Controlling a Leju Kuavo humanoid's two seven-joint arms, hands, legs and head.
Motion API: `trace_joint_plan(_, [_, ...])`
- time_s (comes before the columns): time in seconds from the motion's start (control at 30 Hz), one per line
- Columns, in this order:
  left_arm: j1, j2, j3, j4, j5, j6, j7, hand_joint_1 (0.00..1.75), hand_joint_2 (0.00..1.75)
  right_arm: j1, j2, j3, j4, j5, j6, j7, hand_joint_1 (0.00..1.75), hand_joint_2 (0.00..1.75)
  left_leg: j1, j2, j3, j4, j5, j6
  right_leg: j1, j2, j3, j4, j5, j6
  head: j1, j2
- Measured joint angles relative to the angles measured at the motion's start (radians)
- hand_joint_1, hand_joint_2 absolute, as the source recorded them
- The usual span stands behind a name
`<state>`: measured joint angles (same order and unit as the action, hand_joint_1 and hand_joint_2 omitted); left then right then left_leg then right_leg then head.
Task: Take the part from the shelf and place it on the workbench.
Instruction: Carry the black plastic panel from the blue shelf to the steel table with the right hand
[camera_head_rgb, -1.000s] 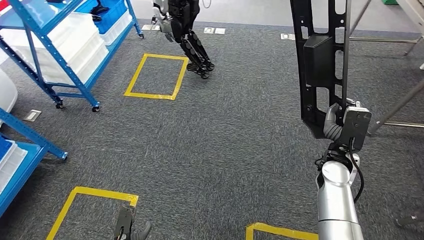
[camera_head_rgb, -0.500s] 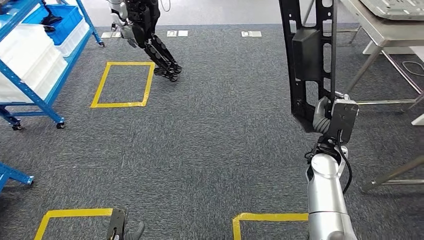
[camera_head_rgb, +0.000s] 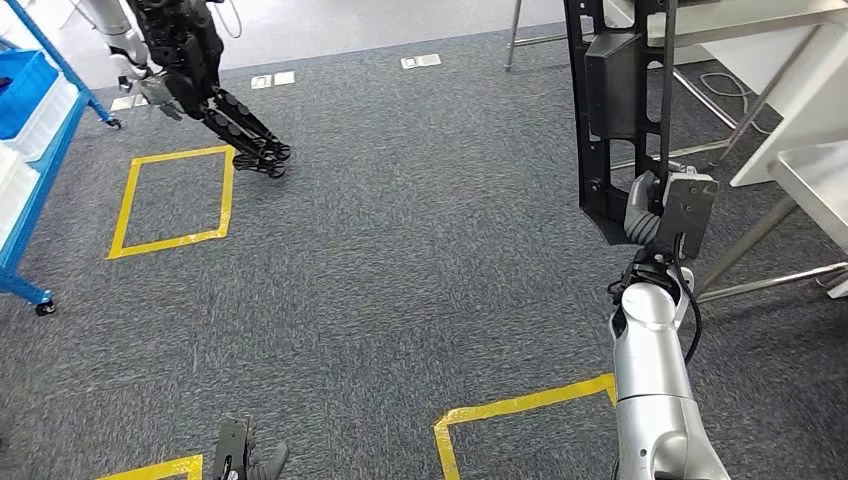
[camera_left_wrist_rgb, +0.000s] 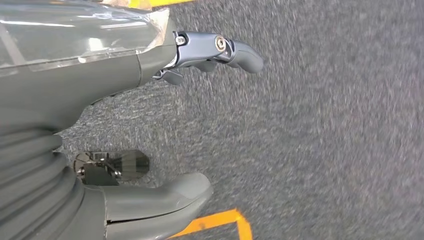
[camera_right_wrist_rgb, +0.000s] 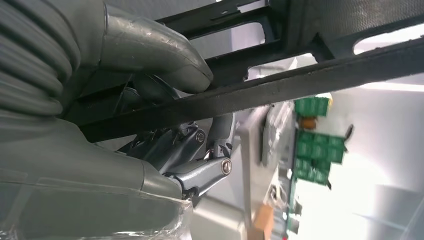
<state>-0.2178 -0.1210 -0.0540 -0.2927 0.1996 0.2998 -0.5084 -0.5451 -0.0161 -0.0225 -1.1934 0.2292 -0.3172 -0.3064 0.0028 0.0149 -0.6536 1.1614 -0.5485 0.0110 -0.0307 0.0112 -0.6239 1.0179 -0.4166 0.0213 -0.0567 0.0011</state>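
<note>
In the head view, the right hand (camera_head_rgb: 668, 222) is raised on its silver arm and grips the lower end of the part (camera_head_rgb: 618, 110), a long black frame with cut-out slots and a boxy block fixed to its face. The part stands nearly upright and runs up past the top edge of the picture. Just behind and to the right of it is the bench (camera_head_rgb: 790, 25), a pale metal surface on thin legs, with a second pale panel (camera_head_rgb: 815, 180) lower down at the right edge. The part is in the air, not touching the bench. The grey carpet (camera_head_rgb: 400, 240) carries yellow tape squares (camera_head_rgb: 170, 200); one outline lies near the right arm's base. At the far left stands a blue shelf (camera_head_rgb: 30, 150) on castors holding a blue bin (camera_head_rgb: 22, 85). Another robot's dark legs (camera_head_rgb: 225, 115) stand beyond the taped square. The left hand (camera_head_rgb: 243, 460) hangs low at the bottom edge.

In the left wrist view, the left hand (camera_left_wrist_rgb: 165, 115) holds nothing; its fingers (camera_left_wrist_rgb: 220, 50) and thumb are apart over the carpet, beside a strip of yellow tape.

In the right wrist view, the right hand's thumb (camera_right_wrist_rgb: 155, 55) and fingers (camera_right_wrist_rgb: 195, 165) clamp a black bar of the part (camera_right_wrist_rgb: 300, 75). Green boxes (camera_right_wrist_rgb: 315, 145) show blurred in the background; no writing can be read.
</note>
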Motion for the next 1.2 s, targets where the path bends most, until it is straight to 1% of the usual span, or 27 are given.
trace_joint_plan(0.07, [0.002, 0.000, 0.000, 0.001, -0.003, -0.002, 0.004, 0.00, 1.75, -0.011, 0.000, 0.001, 0.016, -0.002, -0.003, -0.003, 1.75, 1.75, 0.000, -0.014, -0.060, 0.118, -0.044, 0.001, 0.006, 0.026, -0.007, 0.000, 0.006, -0.008, -0.002, 0.000])
trace_joint_plan(0.1, [0.003, -0.001, 0.000, 0.001, -0.005, -0.003, 0.004, 0.00, 1.75, -0.012, 0.000, 0.001, 0.024, -0.005, -0.005, -0.005, 1.75, 1.75, 0.000, -0.016, -0.070, 0.133, -0.039, 0.005, 0.009, 0.039, -0.010, 0.000, 0.008, -0.010, -0.003, 0.000])
trace_joint_plan(0.13, [0.003, -0.001, 0.000, 0.001, -0.008, -0.005, 0.004, 0.00, 1.75, -0.012, -0.001, 0.001, 0.029, -0.007, -0.007, -0.010, 1.75, 1.75, 0.000, -0.021, -0.058, 0.108, -0.015, 0.011, 0.011, 0.052, -0.012, 0.000, 0.011, -0.012, -0.003, 0.000])
trace_joint_plan(0.17, [0.003, -0.002, 0.000, 0.001, -0.011, -0.006, 0.004, 0.00, 1.75, -0.012, -0.001, 0.000, 0.034, -0.009, -0.010, -0.014, 1.75, 1.75, -0.001, -0.032, -0.028, 0.049, 0.020, 0.018, 0.013, 0.065, -0.013, 0.000, 0.013, -0.011, -0.003, 0.000])
trace_joint_plan(0.23, [0.000, -0.002, 0.000, 0.001, -0.017, -0.007, 0.005, 0.00, 1.75, -0.013, -0.002, 0.000, 0.040, -0.012, -0.014, -0.022, 1.75, 1.75, -0.003, -0.082, 0.042, -0.084, 0.073, 0.034, 0.011, 0.088, -0.016, 0.000, 0.020, -0.006, -0.001, 0.000])
trace_joint_plan(0.27, [-0.002, -0.001, 0.000, 0.000, -0.020, -0.008, 0.006, 0.00, 1.75, -0.013, -0.002, -0.001, 0.042, -0.012, -0.016, -0.025, 1.75, 1.75, -0.006, -0.099, 0.063, -0.124, 0.084, 0.038, 0.009, 0.098, -0.019, -0.001, 0.023, -0.001, -0.002, 0.000])
trace_joint_plan(0.3, [-0.003, -0.001, 0.000, 0.000, -0.022, -0.010, 0.008, 0.00, 1.75, -0.012, -0.003, -0.001, 0.043, -0.011, -0.018, -0.026, 1.75, 1.75, -0.008, -0.106, 0.072, -0.141, 0.085, 0.040, 0.006, 0.108, -0.022, -0.002, 0.026, 0.004, -0.002, 0.000])
trace_joint_plan(0.37, [-0.007, -0.002, 0.000, 0.000, -0.027, -0.016, 0.012, 0.00, 1.75, -0.011, -0.007, -0.003, 0.045, -0.010, -0.022, -0.027, 1.75, 1.75, -0.012, -0.080, 0.076, -0.152, 0.093, 0.044, 0.001, 0.128, -0.028, -0.007, 0.036, 0.018, -0.004, 0.000])
trace_joint_plan(0.4, [-0.009, -0.004, 0.000, 0.000, -0.030, -0.020, 0.014, 0.00, 1.75, -0.010, -0.010, -0.004, 0.046, -0.009, -0.023, -0.027, 1.75, 1.75, -0.010, -0.066, 0.078, -0.163, 0.101, 0.048, 0.002, 0.121, -0.036, -0.004, 0.034, 0.022, -0.004, 0.000])
trace_joint_plan(0.43, [-0.012, -0.005, 0.000, 0.000, -0.033, -0.022, 0.015, 0.00, 1.75, -0.011, -0.012, -0.004, 0.046, -0.008, -0.023, -0.027, 1.75, 1.75, -0.009, -0.052, 0.081, -0.175, 0.110, 0.052, 0.005, 0.101, -0.049, 0.014, 0.022, 0.021, -0.001, 0.000])
trace_joint_plan(0.5, [-0.014, -0.007, 0.000, 0.000, -0.036, -0.027, 0.019, 0.00, 1.75, -0.015, -0.016, -0.005, 0.047, -0.007, -0.024, -0.028, 1.75, 1.75, -0.009, -0.023, 0.080, -0.189, 0.122, 0.056, 0.012, 0.038, -0.096, 0.112, -0.030, 0.013, 0.009, 0.000])
trace_joint_plan(0.53, [-0.012, -0.007, 0.000, 0.001, -0.037, -0.029, 0.020, 0.00, 1.75, -0.015, -0.018, -0.005, 0.048, -0.007, -0.024, -0.028, 1.75, 1.75, -0.011, -0.008, 0.078, -0.189, 0.124, 0.057, 0.012, 0.018, -0.124, 0.180, -0.061, 0.011, 0.014, 0.000])
trace_joint_plan(0.6, [-0.010, -0.008, 0.000, 0.001, -0.038, -0.034, 0.022, 0.00, 1.75, -0.008, -0.020, -0.006, 0.050, -0.008, -0.024, -0.029, 1.75, 1.75, -0.012, 0.022, 0.074, -0.188, 0.124, 0.057, 0.010, 0.001, -0.151, 0.265, -0.093, 0.018, 0.016, 0.000])
trace_joint_plan(0.63, [-0.009, -0.008, -0.001, 0.001, -0.040, -0.036, 0.023, 0.00, 1.75, -0.003, -0.022, -0.006, 0.050, -0.008, -0.025, -0.029, 1.75, 1.75, -0.012, 0.037, 0.073, -0.187, 0.123, 0.056, 0.008, -0.005, -0.137, 0.255, -0.089, 0.027, 0.017, 0.000])
trace_joint_plan(0.67, [-0.010, -0.008, -0.001, 0.001, -0.042, -0.038, 0.023, 0.00, 1.75, 0.001, -0.025, -0.007, 0.050, -0.009, -0.026, -0.029, 1.75, 1.75, -0.011, 0.051, 0.072, -0.184, 0.122, 0.054, 0.007, -0.015, -0.102, 0.201, -0.070, 0.037, 0.019, 0.000])
trace_joint_plan(0.7, [-0.010, -0.009, -0.002, 0.001, -0.043, -0.039, 0.023, 0.00, 1.75, 0.002, -0.028, -0.008, 0.050, -0.009, -0.028, -0.030, 1.75, 1.75, -0.012, 0.063, 0.072, -0.180, 0.119, 0.050, 0.006, -0.038, -0.056, 0.123, -0.050, 0.045, 0.020, 0.000])
trace_joint_plan(0.73, [-0.010, -0.009, -0.003, 0.001, -0.044, -0.041, 0.023, 0.00, 1.75, 0.003, -0.031, -0.008, 0.050, -0.011, -0.029, -0.031, 1.75, 1.75, -0.014, 0.075, 0.071, -0.175, 0.116, 0.045, 0.007, -0.062, -0.015, 0.054, -0.032, 0.048, 0.021, 0.000])
trace_joint_plan(0.8, [-0.011, -0.010, -0.005, 0.001, -0.046, -0.042, 0.023, 0.00, 1.75, 0.009, -0.036, -0.010, 0.048, -0.014, -0.033, -0.034, 1.75, 1.75, -0.019, 0.095, 0.070, -0.166, 0.109, 0.035, 0.012, -0.085, 0.025, -0.015, -0.018, 0.037, 0.020, 0.000])
trace_joint_plan(0.87, [-0.012, -0.010, -0.007, 0.001, -0.049, -0.043, 0.023, 0.00, 1.75, 0.019, -0.042, -0.016, 0.047, -0.017, -0.034, -0.036, 1.75, 1.75, -0.020, 0.115, 0.071, -0.164, 0.107, 0.029, 0.015, -0.062, 0.023, -0.015, -0.014, 0.022, 0.018, 0.000])
trace_joint_plan(0.9, [-0.012, -0.010, -0.008, 0.001, -0.051, -0.043, 0.023, 0.00, 1.75, 0.024, -0.045, -0.019, 0.046, -0.018, -0.034, -0.036, 1.75, 1.75, -0.017, 0.110, 0.070, -0.160, 0.102, 0.024, 0.013, -0.051, 0.022, -0.015, -0.011, 0.017, 0.018, 0.000])
trace_joint_plan(0.97, [-0.013, -0.010, -0.009, 0.001, -0.054, -0.045, 0.023, 0.00, 1.75, 0.030, -0.050, -0.025, 0.041, -0.020, -0.035, -0.036, 1.75, 1.75, -0.009, 0.059, 0.052, -0.116, 0.065, 0.012, 0.006, -0.029, 0.020, -0.017, -0.005, 0.006, 0.015, 0.000])
trace_joint_plan(1.03, [-0.011, -0.009, -0.009, 0.002, -0.054, -0.045, 0.024, 0.00, 1.75, 0.033, -0.052, -0.027, 0.036, -0.021, -0.035, -0.037, 1.75, 1.75, -0.003, -0.001, 0.000, 0.002, -0.003, 0.004, 0.004, -0.005, 0.015, -0.017, 0.000, -0.003, 0.010, 0.000])
trace_joint_plan(1.07, [-0.008, -0.009, -0.009, 0.002, -0.054, -0.045, 0.025, 0.00, 1.75, 0.036, -0.053, -0.028, 0.036, -0.021, -0.035, -0.037, 1.75, 1.75, -0.001, -0.011, -0.031, 0.065, -0.030, 0.002, 0.005, 0.008, 0.013, -0.017, 0.001, -0.006, 0.008, 0.000])
trace_joint_plan(1.1, [-0.006, -0.008, -0.009, 0.003, -0.054, -0.045, 0.025, 0.00, 1.75, 0.040, -0.053, -0.028, 0.036, -0.021, -0.035, -0.037, 1.75, 1.75, 0.000, -0.014, -0.052, 0.107, -0.041, 0.002, 0.006, 0.023, 0.012, -0.017, 0.003, -0.008, 0.007, 0.000])
trace_joint_plan(1.13, [-0.005, -0.008, -0.009, 0.004, -0.053, -0.045, 0.026, 0.00, 1.75, 0.044, -0.054, -0.029, 0.036, -0.022, -0.036, -0.036, 1.75, 1.75, 0.000, -0.016, -0.057, 0.114, -0.031, 0.003, 0.007, 0.037, 0.011, -0.017, 0.004, -0.008, 0.007, 0.000])
trace_joint_plan(1.17, [-0.005, -0.007, -0.009, 0.004, -0.053, -0.046, 0.026, 0.00, 1.75, 0.047, -0.055, -0.030, 0.036, -0.022, -0.036, -0.036, 1.75, 1.75, 0.000, -0.020, -0.044, 0.085, -0.004, 0.007, 0.008, 0.050, 0.011, -0.017, 0.005, -0.008, 0.007, 0.000])
trace_joint_plan(1.2, [-0.006, -0.007, -0.009, 0.004, -0.053, -0.046, 0.027, 0.00, 1.75, 0.049, -0.056, -0.030, 0.035, -0.021, -0.038, -0.035, 1.75, 1.75, 0.000, -0.033, -0.015, 0.024, 0.033, 0.011, 0.007, 0.064, 0.011, -0.017, 0.006, -0.006, 0.006, 0.000])
